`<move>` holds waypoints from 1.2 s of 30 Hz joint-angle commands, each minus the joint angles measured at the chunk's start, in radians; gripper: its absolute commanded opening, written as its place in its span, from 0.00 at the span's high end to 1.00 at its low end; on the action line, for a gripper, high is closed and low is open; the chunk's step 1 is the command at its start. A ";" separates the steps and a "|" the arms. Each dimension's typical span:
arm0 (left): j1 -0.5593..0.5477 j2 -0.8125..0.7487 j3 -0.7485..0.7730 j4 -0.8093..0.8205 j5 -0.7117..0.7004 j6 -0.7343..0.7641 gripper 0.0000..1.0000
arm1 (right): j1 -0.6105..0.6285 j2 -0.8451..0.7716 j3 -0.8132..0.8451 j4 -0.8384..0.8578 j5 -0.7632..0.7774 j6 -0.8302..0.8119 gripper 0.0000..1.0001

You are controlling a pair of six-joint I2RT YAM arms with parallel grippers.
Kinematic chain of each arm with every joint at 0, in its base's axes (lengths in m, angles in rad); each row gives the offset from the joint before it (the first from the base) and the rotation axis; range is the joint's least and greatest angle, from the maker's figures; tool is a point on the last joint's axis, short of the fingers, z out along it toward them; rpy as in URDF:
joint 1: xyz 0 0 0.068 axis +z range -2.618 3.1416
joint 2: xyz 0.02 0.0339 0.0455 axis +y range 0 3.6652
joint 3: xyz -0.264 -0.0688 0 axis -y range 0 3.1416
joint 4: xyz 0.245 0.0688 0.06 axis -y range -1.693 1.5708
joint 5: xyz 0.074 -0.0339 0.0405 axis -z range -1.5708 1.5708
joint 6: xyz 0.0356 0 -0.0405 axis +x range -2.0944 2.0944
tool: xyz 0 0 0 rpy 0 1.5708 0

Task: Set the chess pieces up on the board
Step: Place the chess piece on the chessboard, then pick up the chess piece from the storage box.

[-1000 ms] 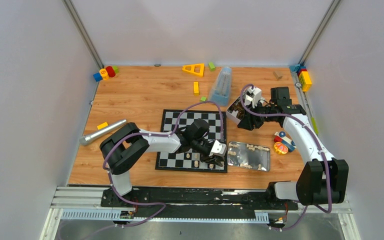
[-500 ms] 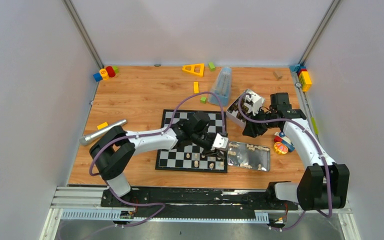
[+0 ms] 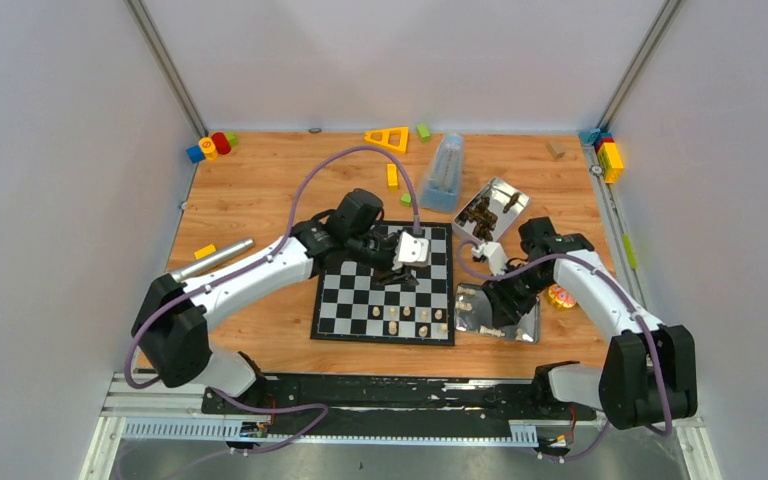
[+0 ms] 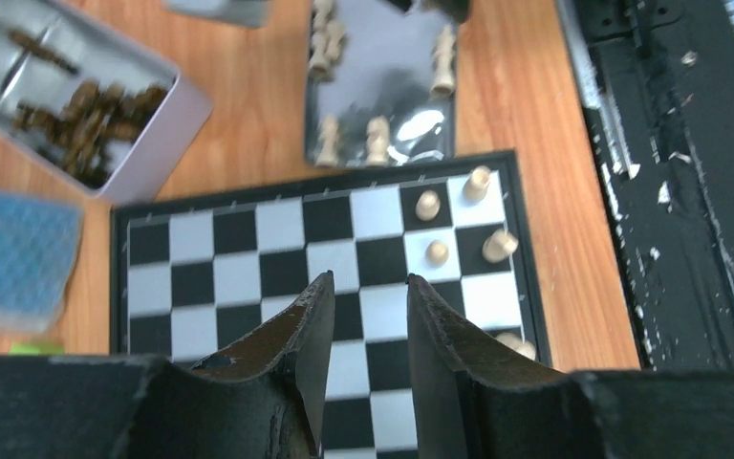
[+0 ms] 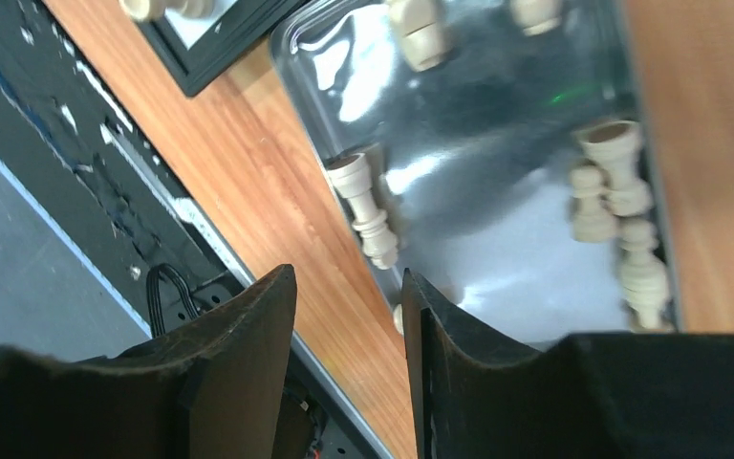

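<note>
1. Top external – the board (image 3: 345, 310) is lying mid-counter (image 3: 260, 200), with a few chess pieces (image 3: 392, 313) standing on its near rows. More are lying in the shiny tray (image 3: 530, 325) just to its right. The left end effector (image 3: 397, 272) is hanging over the board's far half and the right end effector (image 3: 493, 305) over the tray's middle, so the right arm is the nearer to the loose pieces. The jaws are too small to read here.

2. Left wrist – the left end effector (image 4: 368, 330) is showing its fingers apart with nothing between them, over bare squares. The placed pieces are sitting ahead and to the right, well apart from it. Only this view is showing the tin (image 4: 177, 124) of dark pieces close up.

3. Right wrist – the right end effector (image 5: 347, 296) is also standing apart and empty. One pale piece (image 5: 368, 215) is lying on its side in the tray, just ahead of the fingertips. Its long axis is running roughly along the reach, so the jaws would be closing across its slim width.
</note>
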 commanded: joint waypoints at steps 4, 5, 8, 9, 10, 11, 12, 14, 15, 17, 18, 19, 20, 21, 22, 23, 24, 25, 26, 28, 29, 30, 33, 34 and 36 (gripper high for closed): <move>0.061 -0.091 0.043 -0.182 -0.129 -0.008 0.51 | 0.091 0.044 -0.066 0.071 0.084 -0.045 0.56; 0.067 -0.098 0.040 -0.183 -0.135 -0.013 0.50 | 0.101 0.046 -0.074 0.084 0.092 -0.042 0.57; 0.077 -0.117 0.041 -0.185 -0.166 -0.020 0.47 | 0.118 0.051 -0.096 0.128 0.122 -0.037 0.60; 0.081 -0.122 0.040 -0.186 -0.170 -0.022 0.47 | 0.120 0.054 -0.101 0.144 0.127 -0.034 0.61; 0.084 -0.125 0.039 -0.189 -0.178 -0.022 0.47 | 0.120 0.055 -0.103 0.153 0.131 -0.032 0.62; 0.088 -0.130 0.037 -0.190 -0.181 -0.023 0.47 | 0.121 0.057 -0.106 0.162 0.136 -0.031 0.63; 0.089 -0.132 0.037 -0.193 -0.187 -0.023 0.47 | 0.122 0.059 -0.107 0.169 0.140 -0.030 0.64; 0.093 -0.138 0.037 -0.197 -0.192 -0.023 0.47 | 0.123 0.061 -0.109 0.178 0.145 -0.030 0.66; 0.095 -0.140 0.036 -0.198 -0.196 -0.022 0.47 | 0.122 0.061 -0.110 0.180 0.145 -0.029 0.66; 0.097 -0.145 0.035 -0.198 -0.200 -0.023 0.47 | 0.124 0.061 -0.116 0.182 0.149 -0.030 0.66; 0.098 -0.145 0.035 -0.199 -0.201 -0.021 0.47 | 0.127 0.062 -0.120 0.185 0.154 -0.031 0.66; 0.099 -0.147 0.035 -0.198 -0.203 -0.020 0.47 | 0.127 0.061 -0.125 0.186 0.156 -0.032 0.67; 0.100 -0.147 0.036 -0.198 -0.204 -0.019 0.48 | 0.130 0.061 -0.129 0.186 0.157 -0.032 0.67; 0.101 -0.149 0.036 -0.197 -0.207 -0.019 0.48 | 0.131 0.061 -0.133 0.188 0.158 -0.032 0.67; 0.102 -0.149 0.037 -0.197 -0.209 -0.017 0.48 | 0.134 0.060 -0.135 0.188 0.159 -0.031 0.67; 0.103 -0.149 0.036 -0.197 -0.212 -0.017 0.47 | 0.137 0.058 -0.138 0.188 0.158 -0.031 0.67; 0.103 -0.149 0.036 -0.197 -0.212 -0.015 0.47 | 0.140 0.056 -0.141 0.188 0.160 -0.030 0.67; 0.103 -0.149 0.036 -0.197 -0.215 -0.014 0.47 | 0.144 0.052 -0.144 0.187 0.161 -0.029 0.67; 0.104 -0.149 0.035 -0.196 -0.216 -0.011 0.47 | 0.147 0.048 -0.146 0.187 0.160 -0.027 0.67; 0.105 -0.151 0.032 -0.194 -0.221 -0.010 0.47 | 0.154 0.044 -0.153 0.193 0.166 -0.023 0.67; 0.106 -0.151 0.031 -0.193 -0.222 -0.009 0.47 | 0.156 0.042 -0.158 0.201 0.172 -0.020 0.67; 0.106 -0.154 0.029 -0.192 -0.223 -0.009 0.47 | 0.160 0.041 -0.165 0.208 0.178 -0.019 0.67; 0.106 -0.157 0.027 -0.191 -0.223 -0.010 0.47 | 0.163 0.041 -0.183 0.239 0.209 -0.016 0.69; 0.106 -0.159 0.026 -0.190 -0.224 -0.011 0.47 | 0.164 0.039 -0.188 0.249 0.219 -0.016 0.70; 0.106 -0.161 0.026 -0.192 -0.226 -0.009 0.47 | 0.163 0.035 -0.192 0.258 0.225 -0.016 0.71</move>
